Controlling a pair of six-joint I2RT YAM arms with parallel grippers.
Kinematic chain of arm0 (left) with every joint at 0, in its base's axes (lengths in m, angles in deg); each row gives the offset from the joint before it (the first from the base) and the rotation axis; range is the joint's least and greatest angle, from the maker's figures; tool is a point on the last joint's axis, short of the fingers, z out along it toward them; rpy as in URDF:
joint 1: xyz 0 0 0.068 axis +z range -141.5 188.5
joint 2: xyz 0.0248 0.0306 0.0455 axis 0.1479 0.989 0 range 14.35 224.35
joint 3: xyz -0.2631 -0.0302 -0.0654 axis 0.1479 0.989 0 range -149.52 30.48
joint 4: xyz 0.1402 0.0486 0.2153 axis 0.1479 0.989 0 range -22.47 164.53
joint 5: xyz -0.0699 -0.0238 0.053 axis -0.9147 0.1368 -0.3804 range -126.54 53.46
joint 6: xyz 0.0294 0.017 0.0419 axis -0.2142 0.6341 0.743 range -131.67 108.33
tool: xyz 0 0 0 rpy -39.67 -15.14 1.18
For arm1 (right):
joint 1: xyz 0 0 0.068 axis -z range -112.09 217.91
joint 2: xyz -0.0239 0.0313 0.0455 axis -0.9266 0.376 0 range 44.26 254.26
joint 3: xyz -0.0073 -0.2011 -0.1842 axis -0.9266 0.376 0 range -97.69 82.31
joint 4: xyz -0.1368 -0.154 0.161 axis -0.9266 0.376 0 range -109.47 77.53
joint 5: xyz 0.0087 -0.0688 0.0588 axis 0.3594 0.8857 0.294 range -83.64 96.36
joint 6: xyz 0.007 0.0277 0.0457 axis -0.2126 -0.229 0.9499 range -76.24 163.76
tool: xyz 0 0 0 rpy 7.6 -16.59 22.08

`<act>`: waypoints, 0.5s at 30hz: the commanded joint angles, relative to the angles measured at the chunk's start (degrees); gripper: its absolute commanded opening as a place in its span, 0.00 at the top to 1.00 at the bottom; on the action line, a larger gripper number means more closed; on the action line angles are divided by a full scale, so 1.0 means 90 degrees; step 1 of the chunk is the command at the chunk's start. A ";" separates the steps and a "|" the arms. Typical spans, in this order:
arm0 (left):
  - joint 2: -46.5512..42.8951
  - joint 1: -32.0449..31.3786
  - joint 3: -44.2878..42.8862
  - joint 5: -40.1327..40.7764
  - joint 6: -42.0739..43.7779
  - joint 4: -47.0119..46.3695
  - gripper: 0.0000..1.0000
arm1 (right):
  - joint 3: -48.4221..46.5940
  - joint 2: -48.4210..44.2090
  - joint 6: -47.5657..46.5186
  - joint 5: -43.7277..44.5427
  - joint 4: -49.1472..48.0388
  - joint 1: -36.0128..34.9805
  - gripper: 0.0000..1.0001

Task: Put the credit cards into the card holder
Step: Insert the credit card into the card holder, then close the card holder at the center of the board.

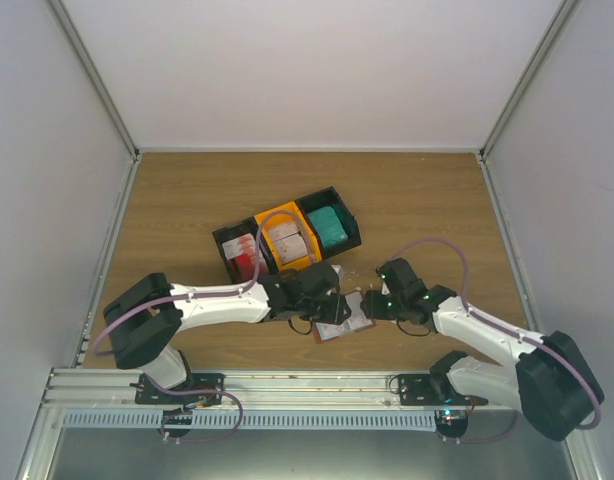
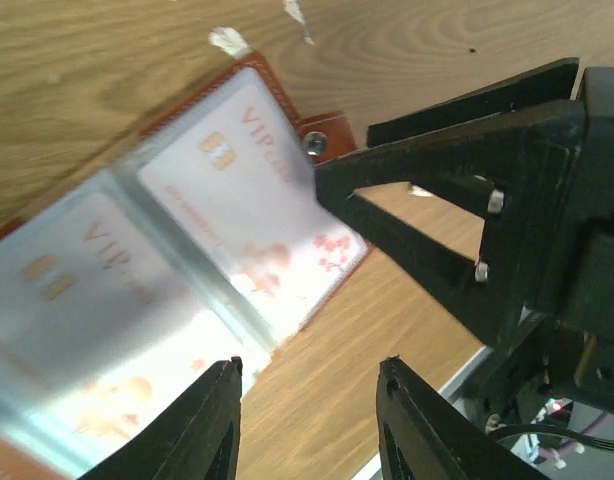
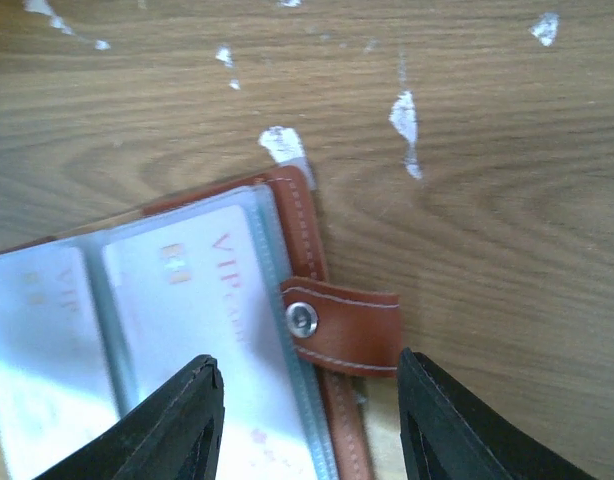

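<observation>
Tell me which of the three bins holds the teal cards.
The black bin at the right end of the row; the orange bin in the middle holds whitish cards, the left black bin red cards.

Two arms, one on the left and one on the right, are reaching over one table, and they are carrying one left gripper and one right gripper. One wallet is lying open and showing two white-pink cards, one beside the other. Three bins are sitting in one row: one black with red cards, one orange with pale cards and one black with teal cards. The stacks are appearing too small to count, and several white scraps are dotting the wood.
</observation>
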 commanded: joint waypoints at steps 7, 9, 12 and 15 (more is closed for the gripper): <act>-0.0803 0.0317 0.1255 0.0683 -0.0395 -0.0085 0.60 | -0.0395 0.0761 -0.0228 0.0963 0.0145 -0.0046 0.52; -0.0847 0.0349 0.1418 0.0670 -0.0450 -0.0149 0.60 | -0.0385 0.0853 -0.0193 0.0954 0.0061 -0.0036 0.56; -0.0861 0.0394 0.1594 0.0637 -0.0535 -0.0218 0.61 | -0.0352 0.0990 -0.0162 0.0974 -0.0116 -0.0043 0.62; -0.0852 0.0427 0.1731 0.0684 -0.0684 -0.0136 0.64 | -0.0346 0.1128 -0.0152 0.0918 -0.0248 -0.0039 0.69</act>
